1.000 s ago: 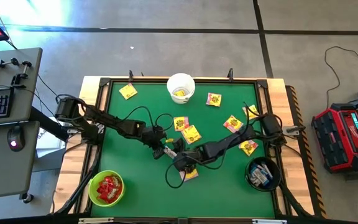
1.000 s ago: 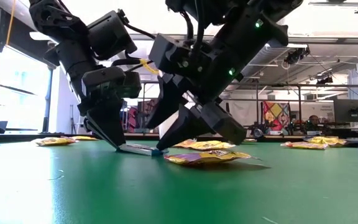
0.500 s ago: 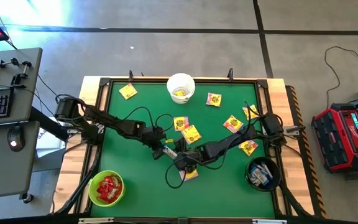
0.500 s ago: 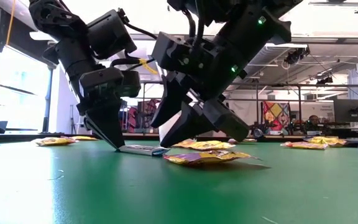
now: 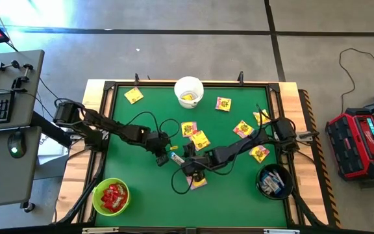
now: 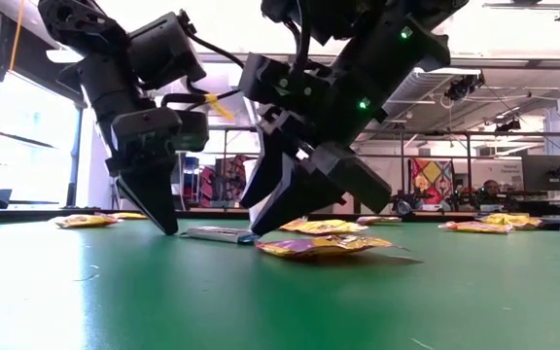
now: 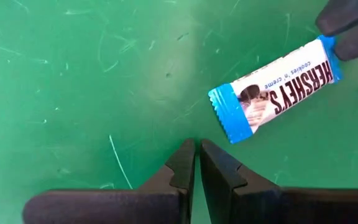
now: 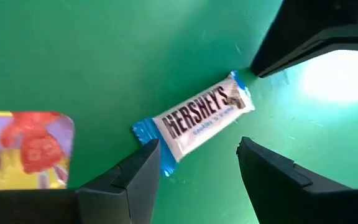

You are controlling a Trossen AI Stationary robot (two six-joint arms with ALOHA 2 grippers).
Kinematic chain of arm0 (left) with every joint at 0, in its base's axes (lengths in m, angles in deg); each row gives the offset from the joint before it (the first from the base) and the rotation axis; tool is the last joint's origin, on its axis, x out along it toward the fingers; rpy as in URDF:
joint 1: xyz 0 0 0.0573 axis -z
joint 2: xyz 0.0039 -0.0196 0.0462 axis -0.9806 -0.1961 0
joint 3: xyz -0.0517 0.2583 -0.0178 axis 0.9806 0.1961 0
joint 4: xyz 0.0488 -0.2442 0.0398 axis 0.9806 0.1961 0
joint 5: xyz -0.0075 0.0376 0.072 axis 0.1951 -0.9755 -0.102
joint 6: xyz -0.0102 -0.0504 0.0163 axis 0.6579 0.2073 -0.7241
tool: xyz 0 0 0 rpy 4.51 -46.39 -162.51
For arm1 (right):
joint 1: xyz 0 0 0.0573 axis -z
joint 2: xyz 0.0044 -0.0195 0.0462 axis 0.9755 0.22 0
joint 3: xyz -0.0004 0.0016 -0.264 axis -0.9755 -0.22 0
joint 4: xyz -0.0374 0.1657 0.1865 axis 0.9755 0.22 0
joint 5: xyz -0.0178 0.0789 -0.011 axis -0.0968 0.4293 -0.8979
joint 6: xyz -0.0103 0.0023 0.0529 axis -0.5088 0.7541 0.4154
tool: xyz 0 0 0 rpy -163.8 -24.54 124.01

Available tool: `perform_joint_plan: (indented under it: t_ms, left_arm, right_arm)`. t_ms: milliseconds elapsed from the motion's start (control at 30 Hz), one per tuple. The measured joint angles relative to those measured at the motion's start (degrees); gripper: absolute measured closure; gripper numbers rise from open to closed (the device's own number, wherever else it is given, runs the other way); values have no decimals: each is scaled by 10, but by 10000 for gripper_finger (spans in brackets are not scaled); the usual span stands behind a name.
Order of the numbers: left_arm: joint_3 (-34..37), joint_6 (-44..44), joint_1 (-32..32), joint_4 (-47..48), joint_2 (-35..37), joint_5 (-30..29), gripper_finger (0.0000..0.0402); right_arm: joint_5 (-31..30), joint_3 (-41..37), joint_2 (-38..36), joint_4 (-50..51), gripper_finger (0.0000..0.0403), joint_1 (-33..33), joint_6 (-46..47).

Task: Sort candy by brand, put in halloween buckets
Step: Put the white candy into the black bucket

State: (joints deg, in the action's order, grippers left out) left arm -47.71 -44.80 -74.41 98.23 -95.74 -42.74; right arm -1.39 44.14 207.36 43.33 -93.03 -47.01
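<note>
A white-and-blue Hershey's bar point(image 7: 278, 93) lies flat mid-tabletop point(image 5: 141, 195), just beyond the clenched, empty left pincer point(image 7: 196, 163). The right pincer point(image 8: 194, 163), fingers spread, hovers at the bar's other blue-crimped end, beside a yellow packet point(image 8: 23, 149).

A robotics lab: green table point(image 5: 141, 195) on a taped concrete floor, keyboard desk point(image 5: 5, 123) beside, monitors point(image 6: 549, 173) behind.
</note>
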Motion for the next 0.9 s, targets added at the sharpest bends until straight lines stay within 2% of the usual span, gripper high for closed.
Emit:
perform_joint_plan:
  t_ms: [167,500,900]
  left_arm:
    - [0,6,3,-8,-1,-1,383]
    - [0,17,3,-16,-1,-2,383]
    - [0,12,3,-34,-8,-11,383]
  right_arm:
    - [42,0,0,7,199,16,20]
    - [46,0,0,13,195,21,20]
    - [4,0,1,-8,178,2,-124]
